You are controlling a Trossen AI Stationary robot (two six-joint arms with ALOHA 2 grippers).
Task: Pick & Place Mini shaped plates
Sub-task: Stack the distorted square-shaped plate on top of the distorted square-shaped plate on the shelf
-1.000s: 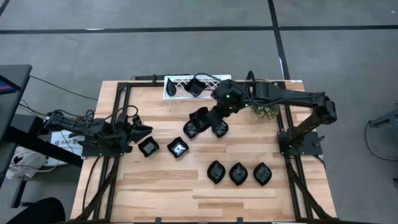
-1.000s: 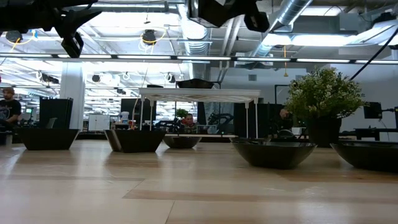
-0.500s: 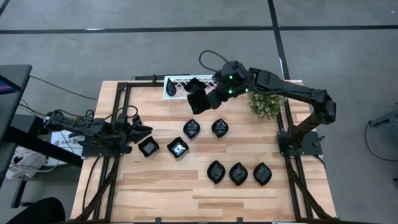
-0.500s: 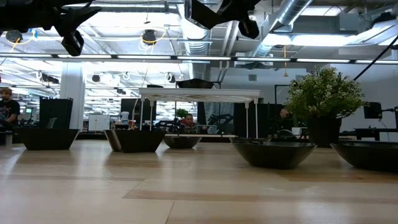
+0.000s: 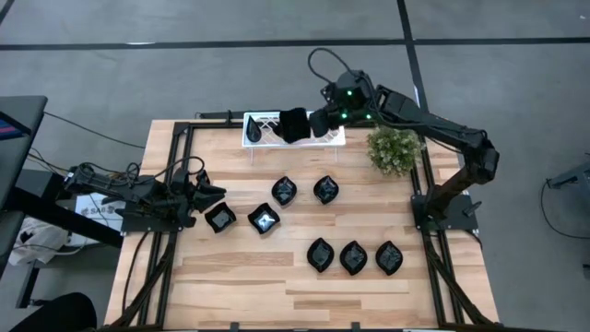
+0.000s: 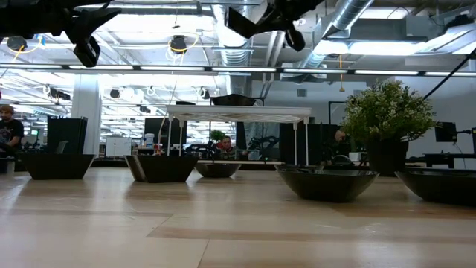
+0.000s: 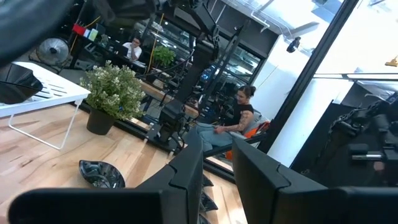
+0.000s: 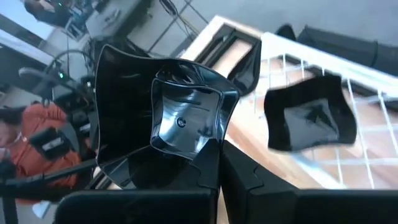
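My right gripper (image 5: 309, 123) hangs over the white lattice tray (image 5: 261, 130) at the table's far edge, shut on a black rounded-square mini plate (image 8: 165, 118). A second square plate (image 8: 311, 121) rests on the tray's top. Several more black plates lie bottom-down on the wood: two squares (image 5: 220, 218) (image 5: 264, 219), two (image 5: 284, 191) (image 5: 325, 190) mid-table, and three leaf shapes (image 5: 353, 257) nearer the front. My left gripper (image 5: 208, 194) waits open at the table's left, beside the nearest square plate. My right gripper pinches the square plate's rim wall (image 8: 208, 152) between its two fingers (image 8: 249, 180), at one side of the plate. The fingers slant down toward the table's left and near side. The plate is lifted clear above the tray, tilted, its hollow facing the wrist camera.
A green potted plant (image 5: 395, 150) stands at the far right, close to the right arm. The tray stands on thin wire legs (image 6: 178, 141). Black frame rails (image 5: 175, 175) run along the table's sides. Bare wood lies at the near left.
My right gripper has carried the square plate from above the mid-table plates toward the far edge, to over the white tray, turning as it went. The plate has stayed in the hold, clear of the table.
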